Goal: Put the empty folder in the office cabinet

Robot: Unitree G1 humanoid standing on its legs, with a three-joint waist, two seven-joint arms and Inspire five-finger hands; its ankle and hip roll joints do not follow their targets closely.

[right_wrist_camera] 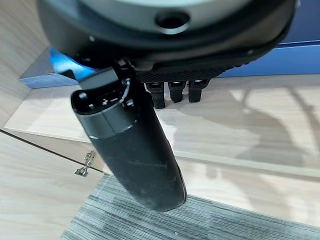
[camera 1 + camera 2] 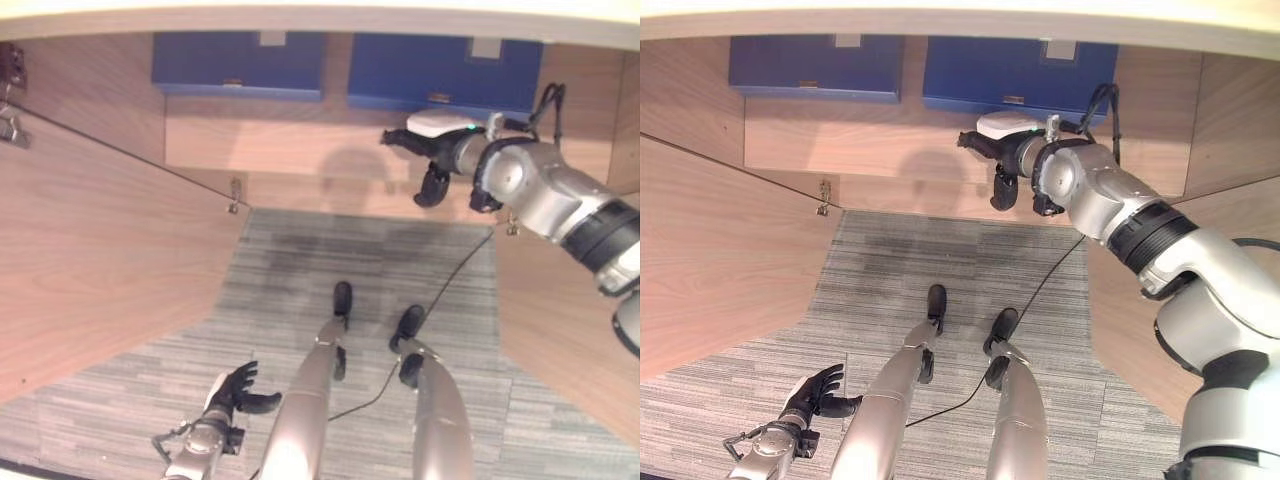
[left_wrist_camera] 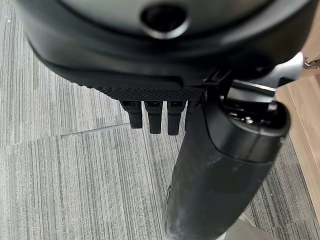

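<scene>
Head views: two flat dark-blue folders (image 2: 238, 62) and (image 2: 445, 70) lie at the back of the open light-wood office cabinet's shelf (image 2: 300, 140), the right hand (image 2: 432, 150) hovering empty just in front of the right-side folder with fingers loosely hanging. Left wrist view: the left hand (image 3: 160, 117), fingers relaxed, holds nothing above grey carpet (image 3: 65, 185), well clear of the shelf. Right wrist view: fingers (image 1: 172, 92) slack over the bare shelf, so placement appears done; only withdrawal seems left.

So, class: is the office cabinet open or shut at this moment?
Open. Its left door is swung out towards the camera, and two blue folders show on the shelf inside, beyond the right hand.
</scene>
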